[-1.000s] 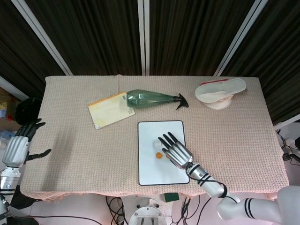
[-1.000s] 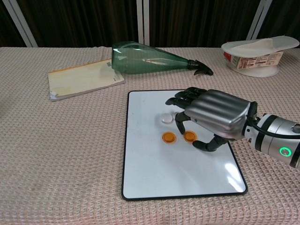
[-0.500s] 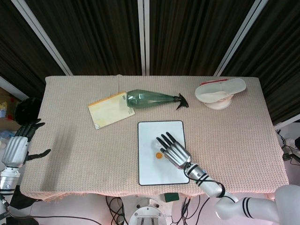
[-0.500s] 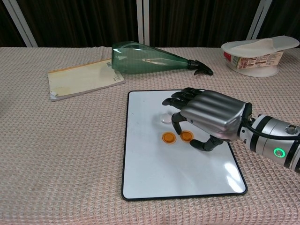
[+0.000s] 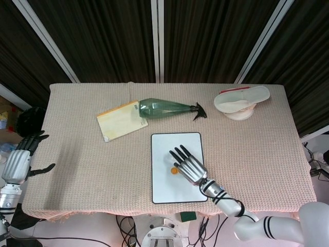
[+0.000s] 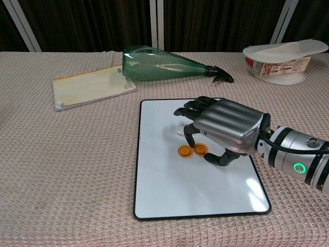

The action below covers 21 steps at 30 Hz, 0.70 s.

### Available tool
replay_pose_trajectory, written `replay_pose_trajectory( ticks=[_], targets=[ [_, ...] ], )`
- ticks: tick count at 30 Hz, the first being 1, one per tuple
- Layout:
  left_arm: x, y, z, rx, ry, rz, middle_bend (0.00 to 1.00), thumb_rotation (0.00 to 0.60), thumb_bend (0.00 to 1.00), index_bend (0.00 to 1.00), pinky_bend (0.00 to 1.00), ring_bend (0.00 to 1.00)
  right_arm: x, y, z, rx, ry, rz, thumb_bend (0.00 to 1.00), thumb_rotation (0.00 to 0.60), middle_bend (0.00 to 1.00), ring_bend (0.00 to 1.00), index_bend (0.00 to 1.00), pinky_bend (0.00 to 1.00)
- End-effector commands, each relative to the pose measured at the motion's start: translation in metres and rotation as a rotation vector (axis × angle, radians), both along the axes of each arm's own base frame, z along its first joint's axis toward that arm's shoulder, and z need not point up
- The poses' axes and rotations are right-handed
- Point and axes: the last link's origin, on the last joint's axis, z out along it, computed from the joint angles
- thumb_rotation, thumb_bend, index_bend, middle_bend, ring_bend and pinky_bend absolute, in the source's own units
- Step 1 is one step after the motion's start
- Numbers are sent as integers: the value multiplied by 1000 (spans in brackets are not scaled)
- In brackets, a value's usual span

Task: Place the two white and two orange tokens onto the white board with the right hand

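Two flat round orange tokens (image 6: 192, 150) lie side by side, touching, on the flat white rectangular board with a black rim (image 6: 154, 175), directly under the curled fingers (image 6: 189, 133) of the right hand (image 6: 223, 129). A white token (image 6: 180, 132) is partly visible just behind those fingers; a second cannot be made out. The right hand hovers palm-down, its fingers bent and apart, with the right one of the orange tokens between finger and thumb. Beyond the fingers lie a green plastic spray bottle (image 6: 164, 64) on its side and a yellow notebook (image 6: 93, 86). A white lidded tub (image 6: 281, 62) sits well apart. The left hand (image 5: 20, 159) hangs off the woven beige surface (image 6: 67, 170), its fingers loosely spread.
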Motion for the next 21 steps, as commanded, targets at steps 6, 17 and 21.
replay_pose_trajectory(
  ticks=[6, 17, 21],
  targets=[
    [0, 0, 0, 1, 0, -1, 105, 600, 115, 176, 146, 92, 0, 0, 1, -2, 1, -3, 350, 600, 19, 0, 579, 0],
    [0, 0, 0, -1, 2, -1, 105, 600, 114, 175, 147, 92, -1, 0, 3, 4, 9, -9, 321, 600, 15, 0, 386, 0],
    [1, 0, -1, -3, 3, -3, 105, 600, 115, 176, 147, 92, -1, 0, 3, 4, 8, -9, 319, 600, 13, 0, 367, 0]
  ],
)
